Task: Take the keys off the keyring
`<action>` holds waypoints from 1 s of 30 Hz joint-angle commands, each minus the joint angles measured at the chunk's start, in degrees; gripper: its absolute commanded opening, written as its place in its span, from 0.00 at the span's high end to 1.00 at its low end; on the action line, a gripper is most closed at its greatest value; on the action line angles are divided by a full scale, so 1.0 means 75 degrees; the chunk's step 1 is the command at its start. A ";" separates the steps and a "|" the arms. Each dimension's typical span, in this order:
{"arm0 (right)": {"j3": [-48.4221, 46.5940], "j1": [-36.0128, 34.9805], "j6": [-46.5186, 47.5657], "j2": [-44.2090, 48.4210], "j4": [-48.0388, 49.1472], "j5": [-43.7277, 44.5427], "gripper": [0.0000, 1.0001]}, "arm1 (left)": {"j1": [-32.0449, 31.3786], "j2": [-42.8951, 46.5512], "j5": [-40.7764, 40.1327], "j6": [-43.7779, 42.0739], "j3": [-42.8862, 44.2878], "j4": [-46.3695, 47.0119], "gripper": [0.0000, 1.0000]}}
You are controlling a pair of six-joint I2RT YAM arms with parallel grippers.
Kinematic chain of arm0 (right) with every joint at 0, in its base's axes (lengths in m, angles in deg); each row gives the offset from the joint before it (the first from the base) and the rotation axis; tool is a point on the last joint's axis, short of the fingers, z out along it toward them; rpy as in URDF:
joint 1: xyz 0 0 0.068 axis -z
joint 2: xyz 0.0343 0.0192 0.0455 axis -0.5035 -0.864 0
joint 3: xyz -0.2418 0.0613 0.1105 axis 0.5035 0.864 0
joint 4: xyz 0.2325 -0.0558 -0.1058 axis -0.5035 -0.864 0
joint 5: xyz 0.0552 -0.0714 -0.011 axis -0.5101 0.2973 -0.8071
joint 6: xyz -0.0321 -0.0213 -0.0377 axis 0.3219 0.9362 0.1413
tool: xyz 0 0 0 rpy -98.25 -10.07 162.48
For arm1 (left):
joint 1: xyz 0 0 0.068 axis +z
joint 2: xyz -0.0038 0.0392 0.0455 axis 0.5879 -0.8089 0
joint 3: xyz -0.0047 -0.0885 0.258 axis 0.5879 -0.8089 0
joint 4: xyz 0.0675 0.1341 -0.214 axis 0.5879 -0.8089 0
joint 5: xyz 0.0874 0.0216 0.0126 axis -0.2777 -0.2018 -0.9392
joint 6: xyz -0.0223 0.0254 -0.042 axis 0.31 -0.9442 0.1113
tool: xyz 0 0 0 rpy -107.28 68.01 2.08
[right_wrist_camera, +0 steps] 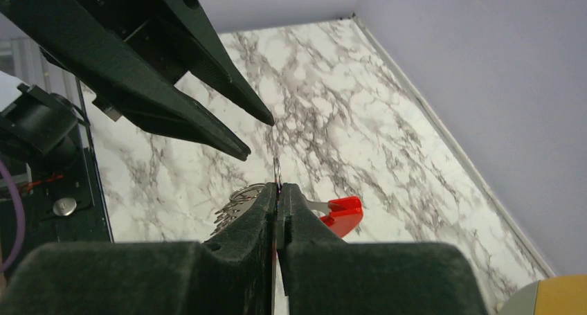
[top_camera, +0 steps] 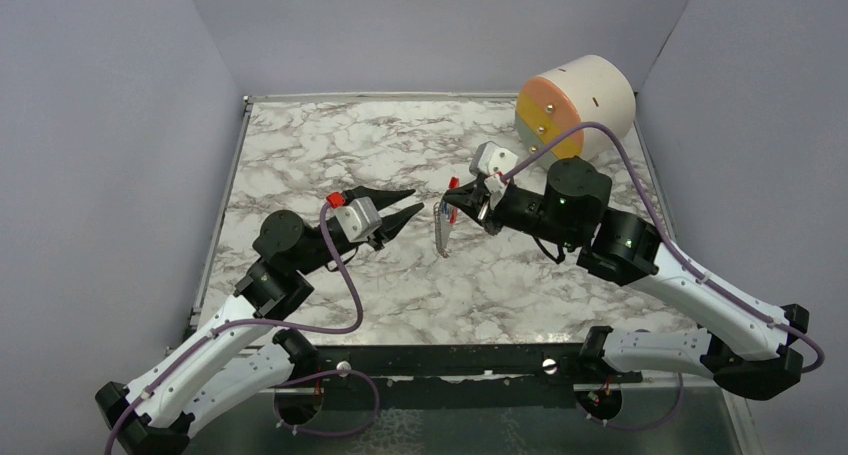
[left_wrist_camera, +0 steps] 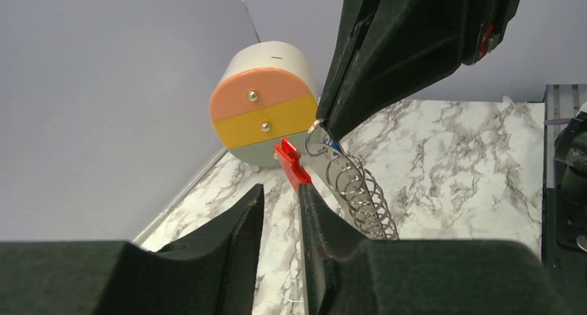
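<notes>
- Top external view: the right gripper (top_camera: 468,201) is seen pressed together on the keyring (top_camera: 443,230), which is held up over the marble table (top_camera: 330,135) near its middle.
- The keyring's grey chain of rings is hung downward from the pinch, and its red piece (top_camera: 455,186) is turned away from the left arm. Whether the chain's lower end touches the table cannot be told.
- In the right wrist view, one thin wire ring is shown clamped between the closed fingertips (right_wrist_camera: 266,201), with the red piece on one side and bunched rings on the other.
- The keys (left_wrist_camera: 333,146) are made out in the left wrist and top external views, as a small blue speck at the top of the chain, just beneath the right gripper's tips. How they are attached cannot be told.
- The left gripper (top_camera: 408,202) is held spread, with nothing between its fingers. It is placed just beside the keyring and apart from it.
- A round drawer unit (top_camera: 575,105) is set at the table's far right corner.
</notes>
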 commanded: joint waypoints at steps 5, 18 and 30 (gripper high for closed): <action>-0.0330 -0.0086 -0.0042 -0.0111 -0.0858 0.0349 0.98 | -0.0040 0.0347 -0.0250 -0.0466 -0.0192 0.0207 0.81; -0.0503 -0.0196 0.0060 -0.0395 -0.1215 -0.0015 0.98 | -0.0040 -0.0088 0.1849 -0.1060 -0.0086 -0.0138 0.76; -0.0468 -0.0364 0.0175 -0.0418 -0.1395 -0.0383 0.98 | -0.0040 -0.0214 0.2086 -0.1222 -0.0053 -0.0337 0.68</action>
